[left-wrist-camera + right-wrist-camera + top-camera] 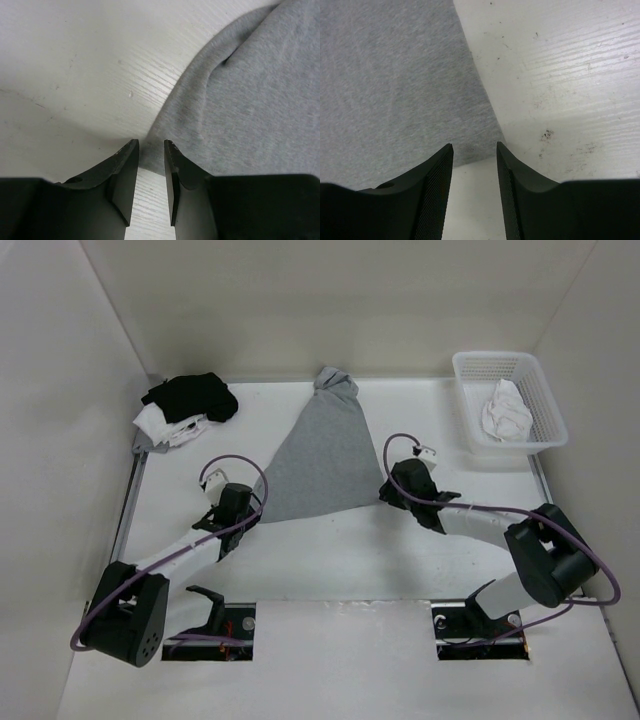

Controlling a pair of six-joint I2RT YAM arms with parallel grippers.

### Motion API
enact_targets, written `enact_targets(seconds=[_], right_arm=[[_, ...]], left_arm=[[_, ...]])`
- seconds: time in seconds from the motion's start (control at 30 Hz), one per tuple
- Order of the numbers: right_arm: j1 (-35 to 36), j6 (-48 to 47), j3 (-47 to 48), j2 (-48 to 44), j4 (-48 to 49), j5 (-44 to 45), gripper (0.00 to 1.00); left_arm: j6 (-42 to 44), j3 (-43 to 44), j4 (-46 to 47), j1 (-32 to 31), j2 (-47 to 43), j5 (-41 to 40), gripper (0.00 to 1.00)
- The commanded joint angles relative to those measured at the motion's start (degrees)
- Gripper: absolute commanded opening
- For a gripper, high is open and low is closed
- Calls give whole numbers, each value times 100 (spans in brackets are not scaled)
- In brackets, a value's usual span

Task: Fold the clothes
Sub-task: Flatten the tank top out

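Observation:
The clothes (322, 455), a grey tank top, lie flat in a rough triangle at mid table, with the far end bunched up (335, 380). My left gripper (258, 507) is low at the near left corner of the clothes. In the left wrist view the clothes (250, 100) fill the right side, and their corner reaches the tips of my left gripper (151, 142); its jaws stand a narrow gap apart with that corner between them. My right gripper (386, 492) is at the near right corner. In the right wrist view that corner of the clothes (395, 85) lies just beyond my open right gripper (475, 145).
A black and white garment pile (185, 405) lies at the far left. A white plastic basket (535, 390) at the far right holds a white cloth (505, 412). White walls close in the table on three sides.

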Motion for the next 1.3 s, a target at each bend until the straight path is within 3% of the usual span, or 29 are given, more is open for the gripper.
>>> enact_targets(seconds=[0.0, 0.3, 0.5, 0.63, 0.93, 1.27], right_arm=[[-81, -7, -23, -79, 330, -5, 46], [-300, -86, -6, 17, 435, -14, 53], [-441, -121, 293, 482, 216, -242, 55], [-415, -112, 434, 668, 40, -453, 46], [-231, 46, 285, 457, -583, -269, 48], [77, 169, 627, 852, -1111, 12, 32]], left_arm=[[203, 41, -454, 19, -71, 482, 24], [353, 137, -604, 133, 69, 544, 7], [301, 295, -587, 90, -878, 518, 2], [309, 349, -630, 98, -1231, 412, 1], [344, 226, -490, 195, -1249, 517, 1], [353, 155, -349, 283, -1521, 552, 1]])
